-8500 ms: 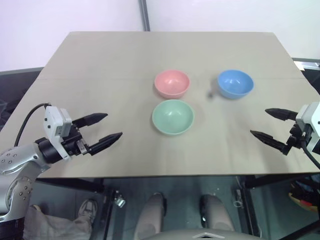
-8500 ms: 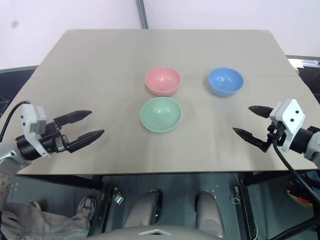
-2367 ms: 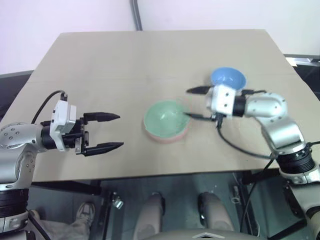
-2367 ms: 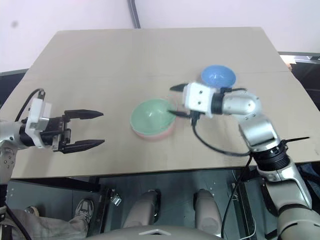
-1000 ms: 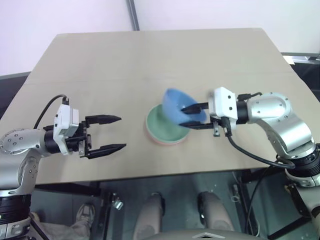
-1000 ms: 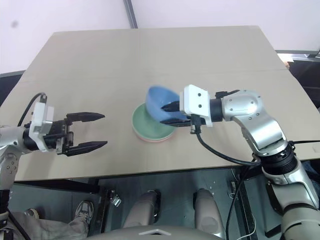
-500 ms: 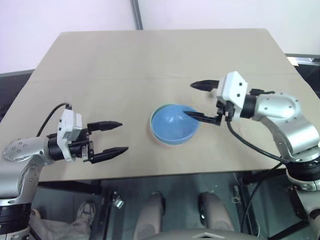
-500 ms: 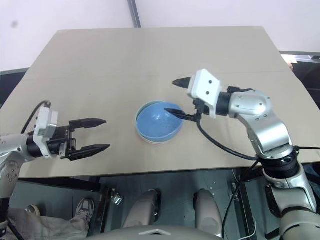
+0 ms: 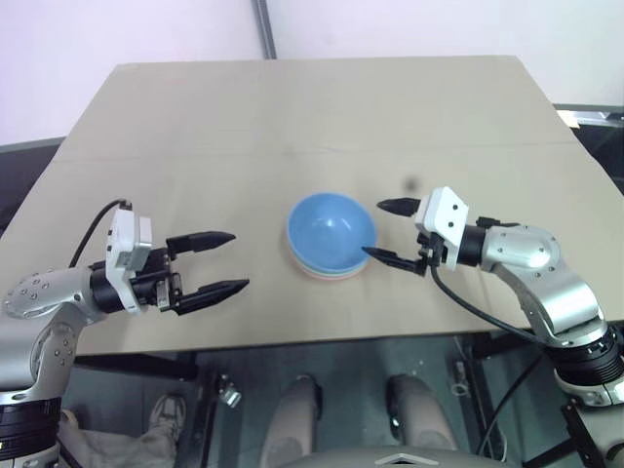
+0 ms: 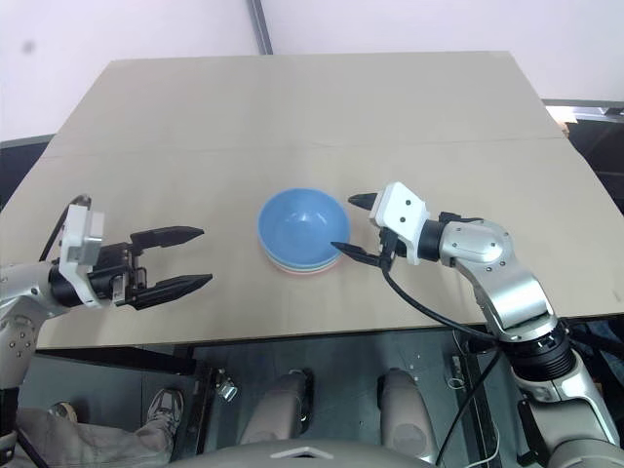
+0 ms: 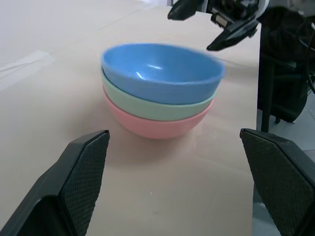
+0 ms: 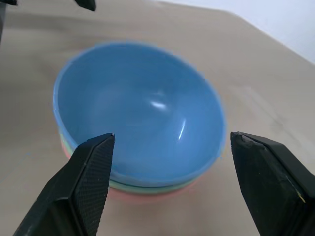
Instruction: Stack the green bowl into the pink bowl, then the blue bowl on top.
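- The left pincer (image 9: 226,261) hangs over the left side of the tabletop (image 9: 195,127). Its two black fingers are spread wide and hold nothing. It is well apart from the bowls.
- The three bowls sit in one stack near the middle of the tabletop. The pink bowl (image 11: 157,124) is at the bottom and rests on the tabletop.
- The green bowl (image 11: 152,104) sits inside the pink one. Just its rim and a band of its side peek out.
- The blue bowl (image 9: 331,230) sits on top, inside the green one, with its open side up. It looks level, not tipped.
- The right pincer (image 9: 387,232) is just beside the stack, on its right. Its fingers are spread apart, one by the far side of the blue rim and one by the near side. It holds nothing. I cannot tell if the near fingertip is touching the rim.
- The stacking looks done, so I think the step now is to let go and move away.
- To do that well, the right pincer should keep its fingers wide and slide straight back to the right, away from the rim.
- It should not lift up under the rim or bump it, because these light bowls could tip or slide.
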You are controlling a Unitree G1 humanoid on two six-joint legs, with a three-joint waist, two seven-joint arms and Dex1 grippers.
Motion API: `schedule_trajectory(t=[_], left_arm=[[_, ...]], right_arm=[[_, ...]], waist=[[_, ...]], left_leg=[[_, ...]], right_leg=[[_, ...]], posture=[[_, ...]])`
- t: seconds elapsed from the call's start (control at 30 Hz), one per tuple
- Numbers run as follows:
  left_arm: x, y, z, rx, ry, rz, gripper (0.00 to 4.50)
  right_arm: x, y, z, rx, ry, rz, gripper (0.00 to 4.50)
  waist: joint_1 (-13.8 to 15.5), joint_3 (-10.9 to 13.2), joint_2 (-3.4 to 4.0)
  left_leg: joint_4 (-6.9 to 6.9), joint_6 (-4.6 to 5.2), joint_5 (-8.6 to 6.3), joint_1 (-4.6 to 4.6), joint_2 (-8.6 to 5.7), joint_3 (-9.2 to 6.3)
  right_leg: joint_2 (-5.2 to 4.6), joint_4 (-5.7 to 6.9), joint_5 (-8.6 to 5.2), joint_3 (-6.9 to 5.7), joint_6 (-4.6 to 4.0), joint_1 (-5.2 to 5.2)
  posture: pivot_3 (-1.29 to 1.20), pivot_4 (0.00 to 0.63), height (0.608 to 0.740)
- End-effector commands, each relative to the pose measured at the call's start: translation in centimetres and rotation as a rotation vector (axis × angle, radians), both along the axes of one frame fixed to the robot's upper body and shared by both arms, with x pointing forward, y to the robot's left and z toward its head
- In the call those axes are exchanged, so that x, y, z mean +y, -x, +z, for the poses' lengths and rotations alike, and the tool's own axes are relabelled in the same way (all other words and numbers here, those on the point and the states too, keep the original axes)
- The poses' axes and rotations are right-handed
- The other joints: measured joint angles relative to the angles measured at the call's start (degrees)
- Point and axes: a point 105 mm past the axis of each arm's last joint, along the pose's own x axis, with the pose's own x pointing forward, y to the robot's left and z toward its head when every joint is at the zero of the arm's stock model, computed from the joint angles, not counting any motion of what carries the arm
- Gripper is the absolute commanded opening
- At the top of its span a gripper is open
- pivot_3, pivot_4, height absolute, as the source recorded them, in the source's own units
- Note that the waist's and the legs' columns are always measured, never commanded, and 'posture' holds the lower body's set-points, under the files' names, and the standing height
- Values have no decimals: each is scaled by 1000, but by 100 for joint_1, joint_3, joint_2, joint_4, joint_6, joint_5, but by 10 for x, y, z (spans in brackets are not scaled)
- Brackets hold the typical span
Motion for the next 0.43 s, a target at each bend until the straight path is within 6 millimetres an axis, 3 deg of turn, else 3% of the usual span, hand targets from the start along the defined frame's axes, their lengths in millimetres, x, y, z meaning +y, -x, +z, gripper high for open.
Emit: schedule_trajectory(t=[0.03, 0.23, 0.43], left_arm=[[2, 1, 14, -41, 30, 28, 4500], [9, 2, 16, -83, 2, 74, 4500], [8, 6, 7, -56, -43, 76, 4500]], right_arm=[[-9, -1, 24, -89, -52, -16, 4068], [-45, 18, 29, -39, -32, -25, 4068], [-71, 24, 21, 21, 11, -100, 4068]], waist=[[0, 0, 0], [48, 0, 0], [14, -1, -1]], left_leg=[[0, 0, 0, 0, 0, 0], [-1, 0, 0, -3, -1, 0], [-3, 0, -1, 0, 2, 3]], right_leg=[[0, 0, 0, 0, 0, 0], [-3, -14, 0, -1, -1, 7], [-1, -20, -5, -1, -8, 8]], posture=[[0, 150, 740], [0, 150, 740], [0, 150, 740]])
